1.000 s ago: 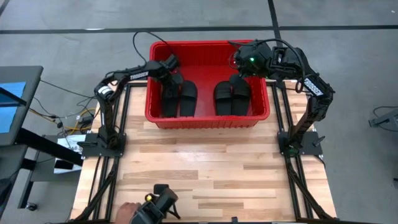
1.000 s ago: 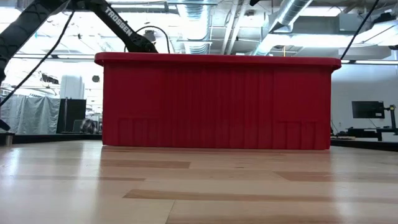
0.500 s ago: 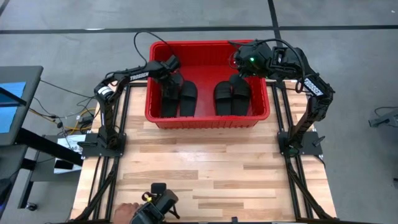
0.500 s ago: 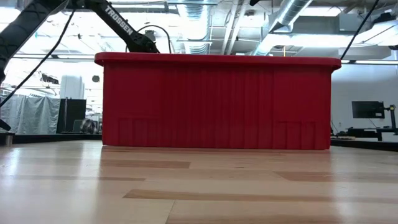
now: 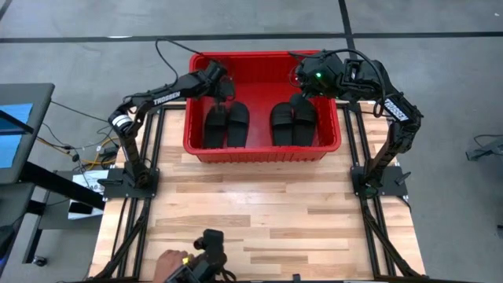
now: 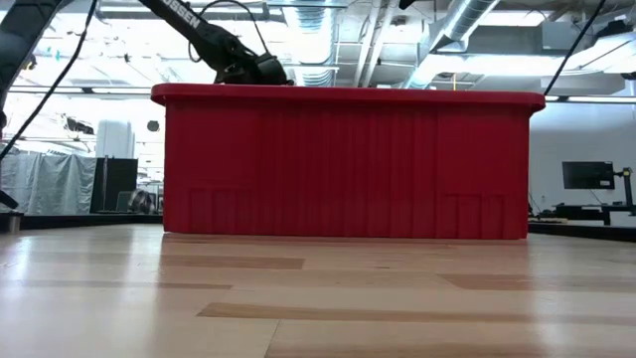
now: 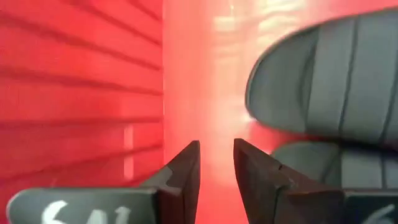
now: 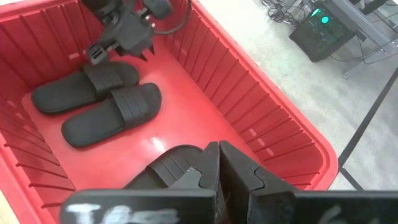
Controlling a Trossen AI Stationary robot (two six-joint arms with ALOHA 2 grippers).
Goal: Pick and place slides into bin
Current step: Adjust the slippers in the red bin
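The red bin [image 5: 263, 149] stands at the table's far edge; it also shows in the low view [image 6: 348, 164]. Four black slides lie flat on its floor. One pair is at the left [image 5: 227, 124], also seen in the right wrist view [image 8: 99, 99]. The other pair is at the right [image 5: 293, 122]. My left gripper [image 5: 223, 88] hovers over the bin's far left corner, above the left pair's far ends [image 7: 329, 81], narrowly open and empty [image 7: 216, 162]. My right gripper [image 5: 308, 85] hovers over the right pair's far end [image 8: 168, 165], shut and empty [image 8: 219, 152].
The bin's ribbed walls [image 7: 81, 93] stand close round my left gripper only. The wooden table top [image 5: 259, 212] stretches from the bin to the near edge. A person's hand with a dark device [image 5: 192, 263] is at the near edge. A screen [image 5: 16, 126] stands off the table's left.
My left gripper has risen from the left pair of slides and gone a little toward the bin's far edge; in the low view its arm now stands higher above the rim. The slides lie still. The person's hand at the near edge has shifted a little.
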